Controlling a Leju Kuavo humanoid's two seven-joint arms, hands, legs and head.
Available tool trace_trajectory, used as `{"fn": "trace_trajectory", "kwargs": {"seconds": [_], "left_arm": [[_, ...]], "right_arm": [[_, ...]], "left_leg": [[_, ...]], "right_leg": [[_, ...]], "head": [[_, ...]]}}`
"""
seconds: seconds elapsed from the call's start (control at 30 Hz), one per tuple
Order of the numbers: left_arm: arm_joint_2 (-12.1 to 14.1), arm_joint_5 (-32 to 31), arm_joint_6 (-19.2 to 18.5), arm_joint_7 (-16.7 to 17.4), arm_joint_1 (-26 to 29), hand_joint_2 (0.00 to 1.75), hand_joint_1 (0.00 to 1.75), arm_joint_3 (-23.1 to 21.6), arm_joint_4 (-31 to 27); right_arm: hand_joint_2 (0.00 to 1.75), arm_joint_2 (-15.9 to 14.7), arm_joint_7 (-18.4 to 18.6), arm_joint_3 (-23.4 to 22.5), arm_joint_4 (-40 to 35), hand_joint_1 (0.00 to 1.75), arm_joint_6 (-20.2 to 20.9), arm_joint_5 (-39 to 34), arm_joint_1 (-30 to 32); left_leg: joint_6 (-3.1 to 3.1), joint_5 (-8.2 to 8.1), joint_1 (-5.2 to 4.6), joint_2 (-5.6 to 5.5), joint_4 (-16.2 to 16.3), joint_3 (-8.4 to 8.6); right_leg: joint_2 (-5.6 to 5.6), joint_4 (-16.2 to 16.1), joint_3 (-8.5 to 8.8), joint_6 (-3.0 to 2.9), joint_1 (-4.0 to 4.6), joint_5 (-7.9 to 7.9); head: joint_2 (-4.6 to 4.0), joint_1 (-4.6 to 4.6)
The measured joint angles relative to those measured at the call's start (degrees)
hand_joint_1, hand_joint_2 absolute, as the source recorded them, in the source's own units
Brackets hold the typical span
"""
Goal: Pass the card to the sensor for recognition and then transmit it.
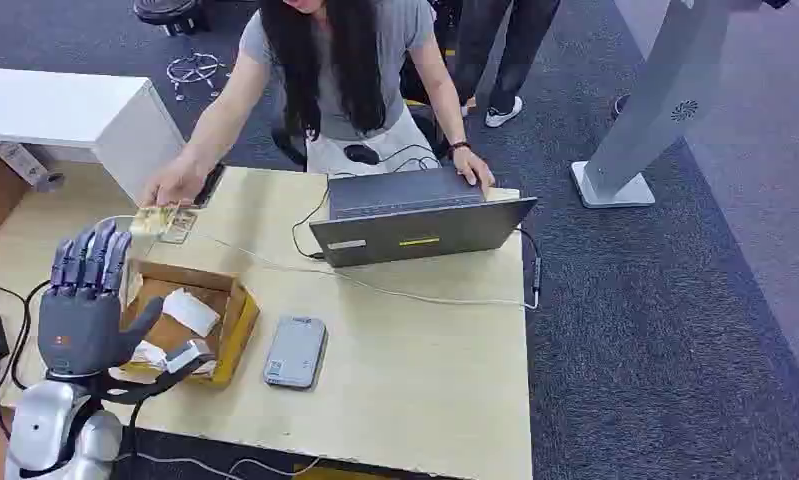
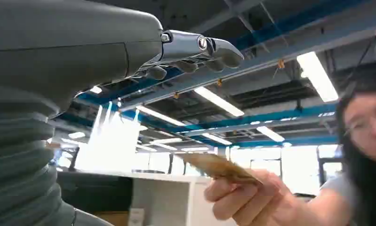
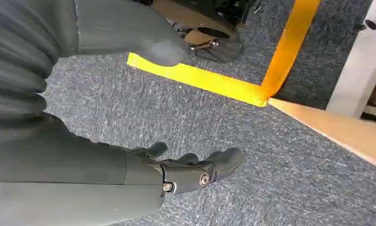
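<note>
A person across the table holds the tan card (image 1: 155,220) in a hand (image 1: 175,187) at the table's far left; the card (image 2: 217,165) also appears pinched in that hand (image 2: 244,197) in the left wrist view. My left hand (image 1: 87,295) is raised above the table's near left with fingers straight and apart, holding nothing, a short way from the card. The grey sensor (image 1: 296,351) lies flat on the table near the front. My right hand (image 3: 186,172) hangs over the carpet with fingers nearly straight and nothing in it.
A wooden tray (image 1: 237,320) with white cards sits beside my left hand. An open laptop (image 1: 420,222) with cables stands at the table's far middle, the person's other hand on it. A white cabinet (image 1: 65,110) is at far left. Yellow floor tape (image 3: 214,82) marks the carpet.
</note>
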Motion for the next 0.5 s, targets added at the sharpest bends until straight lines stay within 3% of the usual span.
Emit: {"fn": "trace_trajectory", "kwargs": {"seconds": [0.17,0.33,0.5], "left_arm": [[3.4,-8.3,-0.1,6.9,-8.1,1.75,0.0,-3.5,10.1],[4.4,-9.6,-0.7,8.5,-14.6,1.75,0.0,-6.8,16.9],[4.4,-9.3,-0.7,8.7,-17.3,1.75,0.0,-8.5,20.0]], "right_arm": [[1.75,0.0,1.0,0.2,0.0,0.0,0.7,1.3,-0.2],[1.75,0.0,1.1,0.4,0.0,0.0,0.8,1.4,-0.3],[1.75,0.0,1.1,0.4,0.0,0.0,0.7,1.4,-0.3]], "left_leg": [[-0.01,0.1,0.0,-0.03,0.0,-0.05],[0.02,0.13,-0.01,-0.05,0.1,-0.1],[0.02,0.13,-0.01,0.02,0.1,-0.12]], "right_leg": [[-0.01,0.0,-0.03,0.05,0.0,0.13],[-0.02,0.0,-0.03,0.1,0.0,0.18],[0.07,0.0,-0.06,0.12,0.0,0.26]], "head": [[0.0,0.04],[0.0,0.02],[0.0,0.04]]}}
